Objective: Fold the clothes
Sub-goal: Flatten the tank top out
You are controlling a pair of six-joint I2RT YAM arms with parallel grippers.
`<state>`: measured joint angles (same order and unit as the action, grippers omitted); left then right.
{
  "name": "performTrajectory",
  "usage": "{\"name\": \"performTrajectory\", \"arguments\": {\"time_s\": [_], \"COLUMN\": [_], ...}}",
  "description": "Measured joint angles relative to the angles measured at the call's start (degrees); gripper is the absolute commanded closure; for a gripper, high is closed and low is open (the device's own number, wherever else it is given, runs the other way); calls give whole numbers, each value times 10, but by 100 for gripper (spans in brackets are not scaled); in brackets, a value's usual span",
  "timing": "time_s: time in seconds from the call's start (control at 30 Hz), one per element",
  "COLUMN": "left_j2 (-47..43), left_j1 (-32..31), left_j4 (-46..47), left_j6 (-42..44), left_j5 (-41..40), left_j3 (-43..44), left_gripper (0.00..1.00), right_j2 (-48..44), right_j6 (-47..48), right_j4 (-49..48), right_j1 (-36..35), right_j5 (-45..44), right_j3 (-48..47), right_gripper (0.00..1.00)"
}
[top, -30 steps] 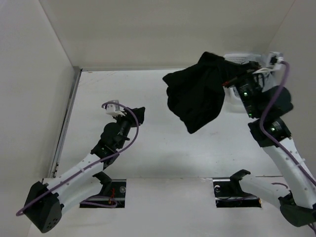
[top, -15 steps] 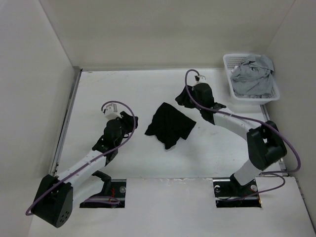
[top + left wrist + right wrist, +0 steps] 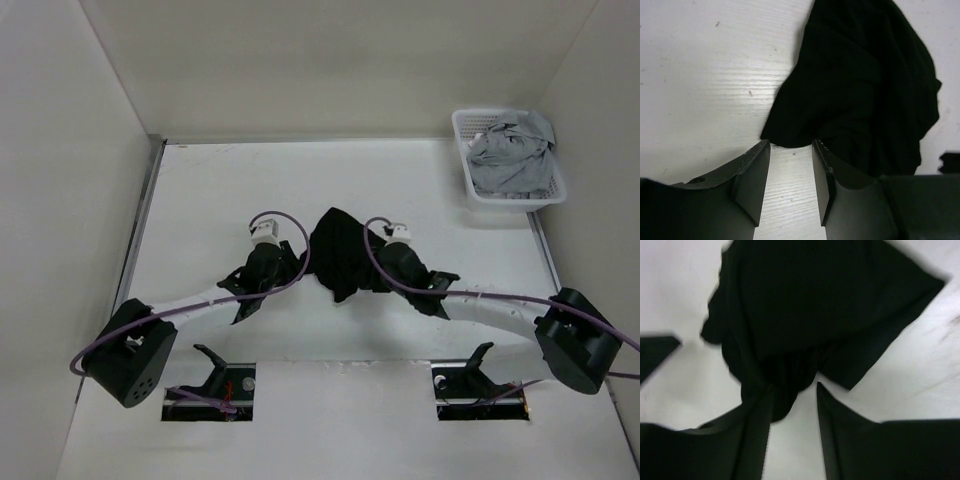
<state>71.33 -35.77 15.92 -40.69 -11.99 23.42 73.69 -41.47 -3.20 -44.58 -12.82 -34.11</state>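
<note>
Okay, clothes (image 3: 343, 250) sit in a crumpled black heap mid-worktop (image 3: 200, 200), between the two arms and well apart from the basket (image 3: 463, 150) with the grey garment (image 3: 510, 160) at the far right corner (not the task item, ignore). Left claw (image 3: 790, 146) is low at the heap's left side, jaws parted to a medium gap and gripping nothing; a pointed bit of hem lies just ahead of the gap, touching the worktop. Looks lined up that way to pinch that edge. Right claw (image 3: 795, 386) is at the heap's right side, jaws also parted. A bunched lump of fabric sits in the gap, against one finger (image 3: 757, 430), with bare worktop showing beside the other, so it is not clamped. Both claws come in from opposite sides, probably so each can take an edge and pull the cloth flat. Judgement: folding not started, the garment needs spreading out first. No sleeves or collar can be picked out in the heap, so choosing the right grab points is the hard part. Risk: grabbing several layers at once and only dragging the lump. Right wrist view is blurred, so fine contact there is unclear.
</note>
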Motion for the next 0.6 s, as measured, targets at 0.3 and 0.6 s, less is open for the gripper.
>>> {"name": "performTrajectory", "arguments": {"time_s": [0.3, 0.6], "left_j2": [75, 124], "left_j1": [0, -2], "left_j4": [-21, -18], "left_j6": [11, 11], "left_j5": [-11, -15], "left_j3": [31, 61], "left_gripper": [62, 76], "right_j2": [82, 129], "right_j6": [-45, -83], "right_j4": [-28, -52], "right_j1": [-106, -106], "right_j5": [12, 12], "right_j3": [-19, -19], "right_gripper": [49, 84]}}
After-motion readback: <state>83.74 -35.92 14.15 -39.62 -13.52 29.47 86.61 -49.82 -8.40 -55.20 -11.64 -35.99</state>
